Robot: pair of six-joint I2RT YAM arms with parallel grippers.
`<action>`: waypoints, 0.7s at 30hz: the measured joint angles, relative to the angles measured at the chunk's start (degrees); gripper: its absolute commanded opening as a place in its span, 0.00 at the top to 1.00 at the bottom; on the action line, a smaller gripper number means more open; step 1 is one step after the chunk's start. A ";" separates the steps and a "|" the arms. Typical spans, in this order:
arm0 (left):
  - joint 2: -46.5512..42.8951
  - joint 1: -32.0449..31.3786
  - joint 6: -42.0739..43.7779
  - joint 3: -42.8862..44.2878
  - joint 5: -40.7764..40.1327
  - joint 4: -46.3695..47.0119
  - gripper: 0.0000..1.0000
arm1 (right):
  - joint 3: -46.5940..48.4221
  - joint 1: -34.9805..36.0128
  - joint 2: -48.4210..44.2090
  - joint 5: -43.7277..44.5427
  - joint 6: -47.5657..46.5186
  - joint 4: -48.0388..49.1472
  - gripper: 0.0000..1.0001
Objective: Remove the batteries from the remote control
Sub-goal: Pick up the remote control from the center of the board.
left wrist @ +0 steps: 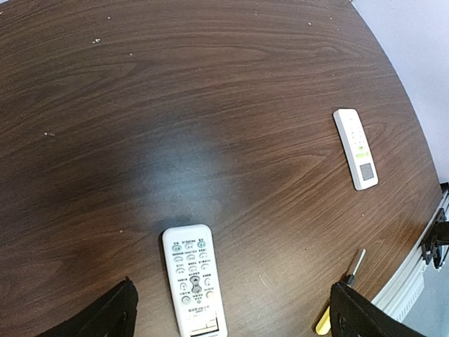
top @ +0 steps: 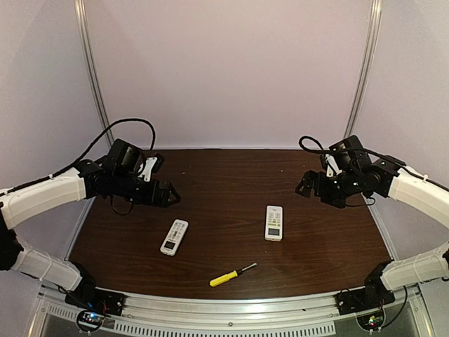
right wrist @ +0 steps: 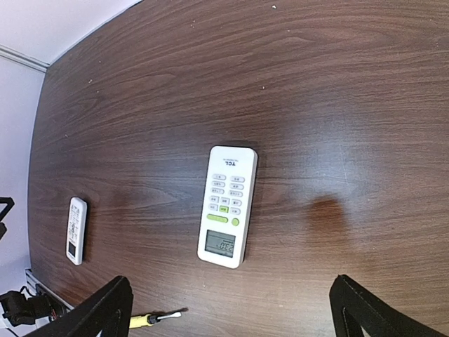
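Top view: the left pincer (top: pixel 170 197) and right pincer (top: pixel 302 186) are hovering wide open, gripping nothing, near the left remote (top: pixel 174 237) and right remote (top: pixel 273 222). The batteries are not showing and are presumably inside.

Left wrist: the left remote is lying buttons-up, its cover probably facing down. The screwdriver (left wrist: pixel 356 265) is lying near the counter (left wrist: pixel 210 105) edge.

Right wrist: open wood is surrounding the right remote.

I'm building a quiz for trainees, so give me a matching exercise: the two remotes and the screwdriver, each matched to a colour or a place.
1. left remote
2. right remote
3. screwdriver

A. yellow handle, nearest the table's near edge
B. green bar beside its screen
C. no green, lies tilted

Pairs: 1-C, 2-B, 3-A
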 measured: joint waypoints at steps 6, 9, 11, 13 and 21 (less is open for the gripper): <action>-1.33 0.00 -0.20 -1.53 0.00 0.72 0.03 | -0.04 0.02 0.46 0.35 2.58 -2.32 0.00; -1.44 0.00 -0.17 -2.03 0.00 0.74 0.03 | -0.02 0.37 1.95 1.07 3.76 -4.90 0.00; -1.53 0.00 -0.20 -2.25 0.02 0.74 0.03 | -0.02 0.74 2.78 1.57 4.55 -6.23 0.00; -1.77 0.00 -0.17 -2.40 0.04 0.76 0.03 | -0.02 1.07 3.13 1.99 4.96 -7.15 0.00; -2.08 0.00 -0.20 -2.45 0.13 0.76 0.03 | 2.47 2.60 6.16 3.30 6.32 -9.70 0.00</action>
